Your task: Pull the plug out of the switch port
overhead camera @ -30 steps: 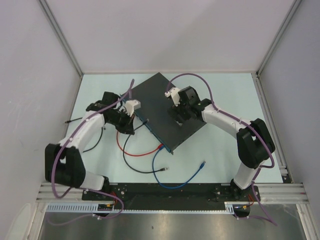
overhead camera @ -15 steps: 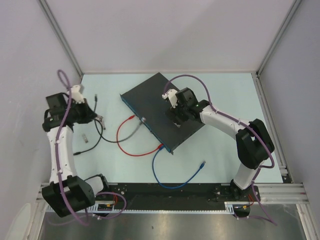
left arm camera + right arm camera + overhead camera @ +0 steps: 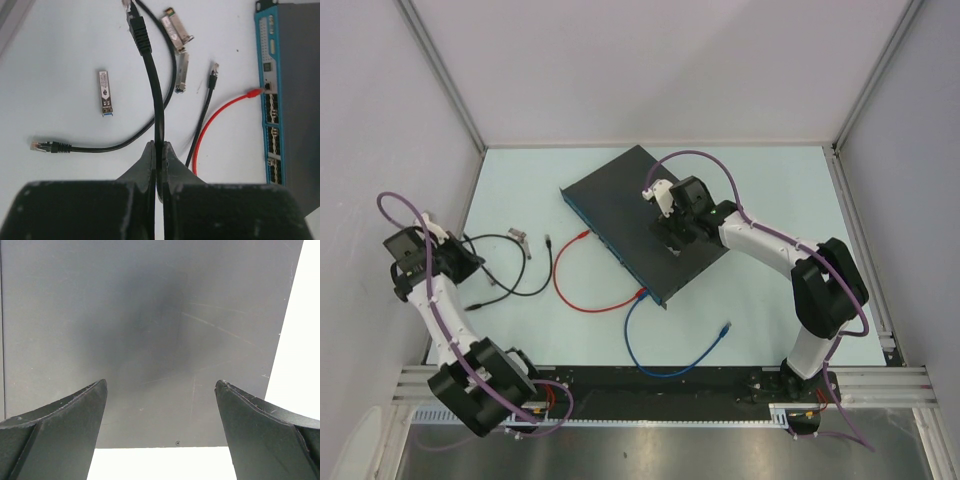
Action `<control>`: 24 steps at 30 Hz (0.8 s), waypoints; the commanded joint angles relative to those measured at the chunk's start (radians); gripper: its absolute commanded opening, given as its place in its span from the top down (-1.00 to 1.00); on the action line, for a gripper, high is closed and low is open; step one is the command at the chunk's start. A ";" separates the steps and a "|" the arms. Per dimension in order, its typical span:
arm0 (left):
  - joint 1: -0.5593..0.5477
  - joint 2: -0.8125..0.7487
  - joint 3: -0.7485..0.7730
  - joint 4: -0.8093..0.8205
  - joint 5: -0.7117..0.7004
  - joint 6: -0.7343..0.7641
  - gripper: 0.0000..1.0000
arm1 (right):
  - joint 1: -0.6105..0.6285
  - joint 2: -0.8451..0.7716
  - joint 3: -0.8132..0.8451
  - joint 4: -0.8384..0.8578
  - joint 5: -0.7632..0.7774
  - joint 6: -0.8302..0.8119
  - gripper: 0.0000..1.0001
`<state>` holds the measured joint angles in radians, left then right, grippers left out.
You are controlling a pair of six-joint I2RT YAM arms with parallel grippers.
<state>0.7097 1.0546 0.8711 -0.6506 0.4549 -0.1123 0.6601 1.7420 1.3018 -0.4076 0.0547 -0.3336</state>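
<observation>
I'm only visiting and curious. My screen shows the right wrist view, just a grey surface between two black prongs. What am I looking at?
Observer: That is the flat top of the switch. From above, the right tool is open over it.
Operator: And the other arm?
Observer: Far off to the left, the left tool is shut on a black cable, whose plug is free of the switch.
Operator: Is anything plugged in?
Observer: A red plug appears to sit in a socket on the switch's blue edge.
</observation>
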 commanded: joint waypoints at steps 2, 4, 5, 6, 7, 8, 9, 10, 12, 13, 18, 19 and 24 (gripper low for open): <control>0.056 0.085 -0.049 0.068 0.019 -0.119 0.60 | 0.007 -0.013 -0.001 0.021 -0.006 -0.010 -0.91; 0.057 0.105 -0.046 0.063 0.051 -0.113 0.26 | 0.009 -0.015 -0.001 0.018 0.000 -0.012 -0.91; 0.057 0.102 -0.047 0.068 0.047 -0.116 0.15 | 0.007 -0.016 -0.001 0.023 0.002 -0.012 -0.91; 0.056 0.078 -0.049 0.077 0.041 -0.115 0.06 | 0.007 -0.016 -0.001 0.021 0.002 -0.012 -0.92; 0.056 0.061 -0.052 0.088 0.063 -0.113 -0.07 | 0.006 -0.018 -0.001 0.020 0.004 -0.015 -0.92; 0.054 0.039 -0.057 0.112 0.083 -0.110 -0.10 | 0.003 -0.018 -0.001 0.020 0.002 -0.012 -0.91; 0.056 -0.002 -0.058 0.124 0.117 -0.106 -0.12 | 0.001 -0.019 -0.001 0.016 0.000 -0.012 -0.92; 0.053 -0.028 -0.058 0.135 0.158 -0.109 -0.16 | -0.001 -0.019 -0.001 0.015 -0.001 -0.010 -0.92; 0.045 -0.063 -0.050 0.154 0.197 -0.110 -0.21 | -0.002 -0.016 -0.001 0.015 -0.004 -0.009 -0.92; 0.034 -0.065 -0.041 0.148 0.247 -0.104 -0.22 | -0.002 -0.015 -0.001 0.013 -0.004 -0.008 -0.92; -0.065 -0.050 -0.012 0.096 0.211 -0.096 -0.32 | 0.007 -0.013 -0.001 0.013 -0.004 -0.008 -0.92; -0.076 -0.051 -0.017 0.098 0.205 -0.104 -0.33 | 0.009 -0.018 0.001 0.012 -0.004 -0.010 -0.92; -0.279 -0.048 -0.053 0.186 0.427 -0.098 -0.31 | 0.006 -0.029 -0.001 -0.008 -0.012 -0.008 -0.92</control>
<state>0.5884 1.0096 0.8272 -0.5369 0.6971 -0.2096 0.6640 1.7420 1.3018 -0.4103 0.0547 -0.3347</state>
